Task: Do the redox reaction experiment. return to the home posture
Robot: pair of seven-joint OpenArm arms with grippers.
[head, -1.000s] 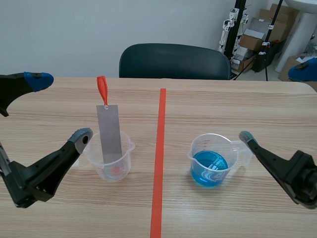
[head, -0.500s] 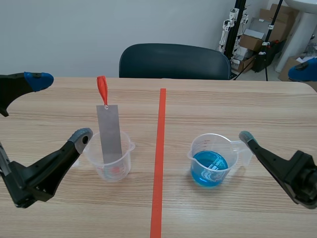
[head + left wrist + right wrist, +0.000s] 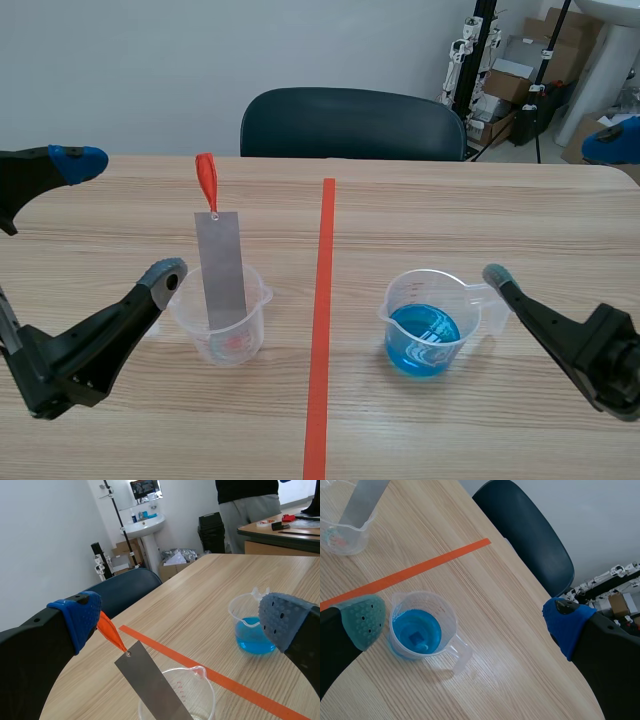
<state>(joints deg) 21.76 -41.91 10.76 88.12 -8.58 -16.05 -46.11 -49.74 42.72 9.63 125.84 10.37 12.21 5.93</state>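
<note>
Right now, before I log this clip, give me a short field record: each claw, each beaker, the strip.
left claw: open, holding nothing, beside the clear beaker
right claw: open, holding nothing, beside the blue beaker
clear beaker: on the left arm's side of the tape line
metal strip: standing in the clear beaker, orange tag on top
blue beaker: on the right arm's side, partly filled with blue liquid

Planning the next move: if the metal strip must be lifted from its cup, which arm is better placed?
Probably left. The left gripper, open, is beside the cup holding the strip, left of the tape line; the right gripper is by the blue-liquid cup.
</note>
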